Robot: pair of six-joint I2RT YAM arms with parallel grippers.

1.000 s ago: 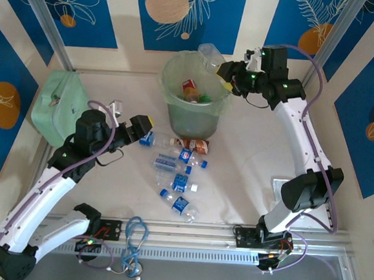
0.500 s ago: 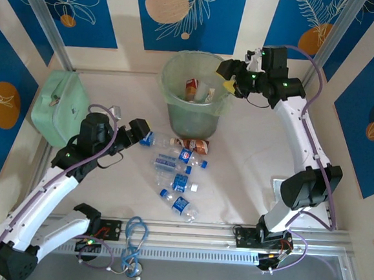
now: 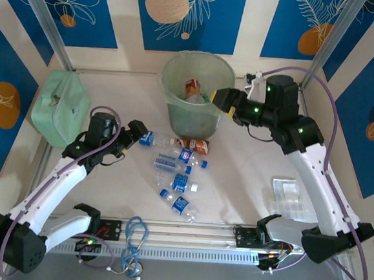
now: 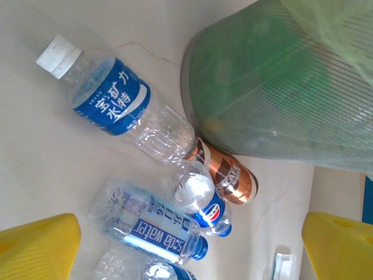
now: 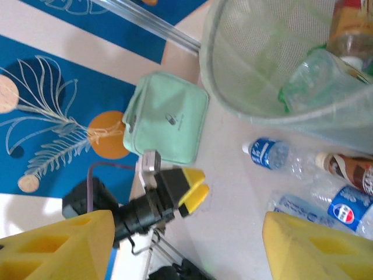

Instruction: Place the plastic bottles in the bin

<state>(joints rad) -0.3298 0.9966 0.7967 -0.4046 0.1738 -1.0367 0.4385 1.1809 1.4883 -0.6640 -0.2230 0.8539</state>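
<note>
Left: your left claw [image 3: 135, 133] has come down over the last second. It now sits low over the tabletop [image 3: 250, 164], jaws spread wide with nothing between them, just beside the cap end of the blue-labelled bottle [image 4: 111, 102]. Judgement: the next pick is lined up but not yet gripped.

Middle: about six plastic bottles [image 3: 180, 181] lie on their sides in a loose bunch in front of the bin [image 3: 190, 119]. Most are clear and crumpled, with blue labels and caps. The blue-labelled bottle and a brown bottle [image 4: 224, 172] lie nearest the bin's foot. You cannot tell whether the brown one touches it.

Bin: upright, pale green, see-through, with the liner bag folded over the rim. The clear bottle [image 3: 200, 97] that hung above the rim a second ago now lies inside, next to a red-labelled bottle [image 3: 191, 86]. That is one more delivered.

Right: your right claw [image 3: 222, 99] has let go and swung along the rim. It now sits beside the bin's right edge, jaws apart and empty, free for another trip.
</note>
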